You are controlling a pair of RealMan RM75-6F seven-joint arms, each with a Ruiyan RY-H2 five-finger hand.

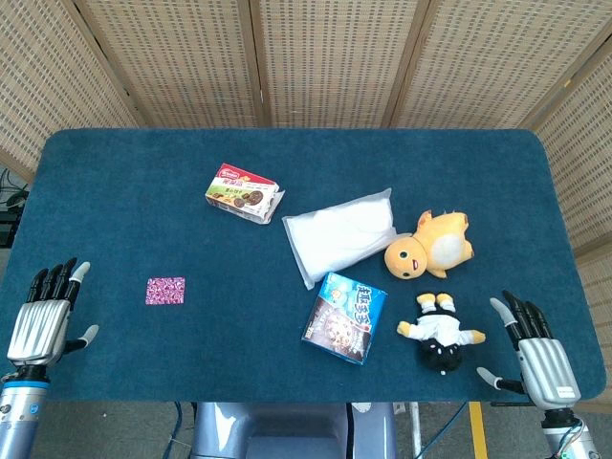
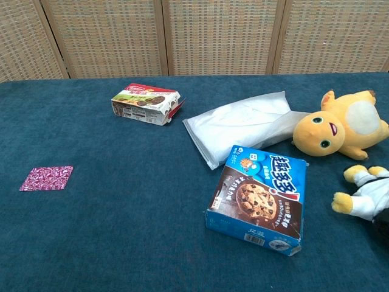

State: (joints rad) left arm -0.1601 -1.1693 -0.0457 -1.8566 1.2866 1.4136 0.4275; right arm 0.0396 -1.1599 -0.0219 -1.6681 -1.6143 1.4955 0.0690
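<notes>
Blue cloth covers the table [image 1: 115,172], with woven screens behind it. Left hand [image 1: 43,316] hovers at the near left edge, fingers spread and holding nothing; nearest beyond its fingers, just inward, lies a small pink patterned square [image 1: 165,291]. Right hand [image 1: 535,349] hovers at the near right edge, fingers likewise spread and empty. Just beside its fingers, inward, lies a small doll in white [image 1: 440,332]. Further out lie a blue cookie box [image 1: 344,317], a yellow plush toy [image 1: 430,244], a white pouch [image 1: 341,233], and farthest, a red-green biscuit box [image 1: 244,192].
</notes>
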